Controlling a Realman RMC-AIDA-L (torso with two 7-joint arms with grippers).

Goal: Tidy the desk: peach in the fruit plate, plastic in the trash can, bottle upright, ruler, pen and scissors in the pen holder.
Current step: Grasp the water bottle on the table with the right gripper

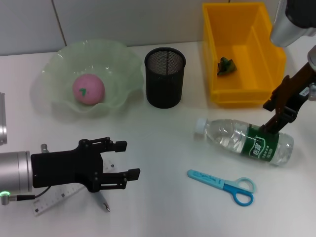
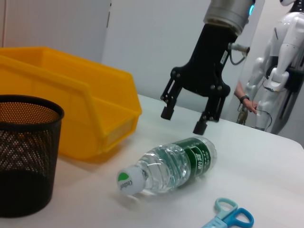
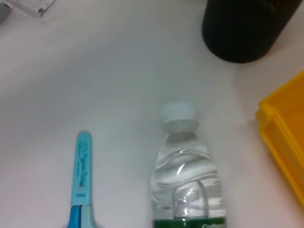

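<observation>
A pink peach (image 1: 89, 89) rests in the green glass fruit plate (image 1: 54, 69). The green plastic (image 1: 226, 65) lies inside the yellow trash can (image 1: 247, 96). On its side lies the clear bottle (image 1: 244, 140) (image 2: 166, 164) (image 3: 187, 175), white cap toward the black mesh pen holder (image 1: 165, 77). My right gripper (image 1: 273, 118) (image 2: 183, 121) hangs open just above its green label. Blue scissors (image 1: 222, 185) (image 3: 80, 175) lie in front of the bottle. At the front left my left gripper (image 1: 127, 159) is open above the ruler (image 1: 54, 200) and pen (image 1: 103, 202).
The pen holder (image 2: 26, 152) (image 3: 244, 28) stands between plate and trash can (image 2: 71, 109) (image 3: 285, 142). A corner of the ruler (image 3: 35, 5) shows in the right wrist view. The scissors' handles (image 2: 228, 216) lie near the bottle. A white humanoid robot (image 2: 285, 47) stands beyond the table.
</observation>
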